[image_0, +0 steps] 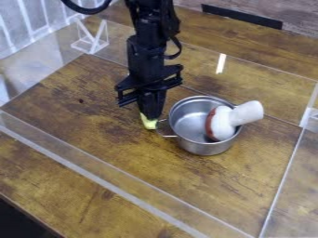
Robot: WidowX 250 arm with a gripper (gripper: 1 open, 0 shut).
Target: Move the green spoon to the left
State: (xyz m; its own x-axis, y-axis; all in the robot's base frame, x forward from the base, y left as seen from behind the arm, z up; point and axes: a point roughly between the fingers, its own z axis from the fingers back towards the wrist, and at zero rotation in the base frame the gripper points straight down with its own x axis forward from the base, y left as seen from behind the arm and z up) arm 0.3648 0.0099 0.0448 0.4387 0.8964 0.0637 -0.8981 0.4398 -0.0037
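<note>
The green spoon lies on the wooden table just left of the silver pot. Only the yellow-green end of its handle shows, poking out below the fingers; its metal bowl is hidden behind the arm. My gripper comes straight down from above with its fingers pinched together on that handle. I cannot tell whether the spoon rests on the table or hangs just above it.
The pot holds a white mushroom-like object that leans over its right rim. A thin pale stick lies further back. A clear acrylic bracket sits at the back left. Clear acrylic walls border the table.
</note>
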